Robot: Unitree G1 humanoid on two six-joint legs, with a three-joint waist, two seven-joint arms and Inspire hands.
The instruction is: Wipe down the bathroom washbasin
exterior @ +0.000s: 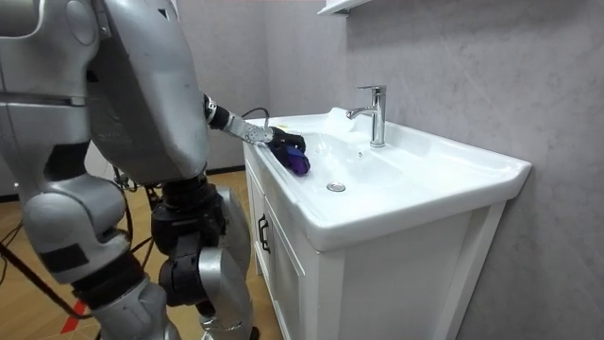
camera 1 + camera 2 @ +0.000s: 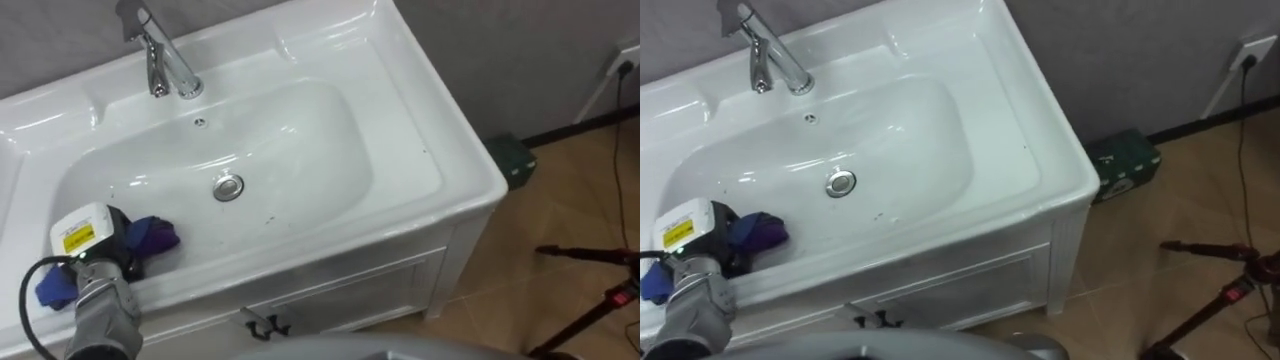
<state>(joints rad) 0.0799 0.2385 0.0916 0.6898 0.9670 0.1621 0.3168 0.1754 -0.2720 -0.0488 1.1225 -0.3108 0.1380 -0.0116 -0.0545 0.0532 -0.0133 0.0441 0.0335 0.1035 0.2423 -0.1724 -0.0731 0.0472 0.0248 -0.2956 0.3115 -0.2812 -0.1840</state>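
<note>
Left eye view: the left robot hand (image 2: 100, 245), in the lower left of the frame, has its fingers curled round a purple-and-blue cloth (image 2: 155, 236), which rests on the white basin's (image 2: 300, 140) inner slope by the front rim. The drain (image 2: 229, 187) sits mid-frame and the faucet (image 2: 160, 60) upper left.

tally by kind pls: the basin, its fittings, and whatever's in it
Basin: 1
Faucet: 1
Drain: 1
Overflow hole: 1
Cloth, blue-purple, gripped by the left hand: 1
Total: 5
</note>
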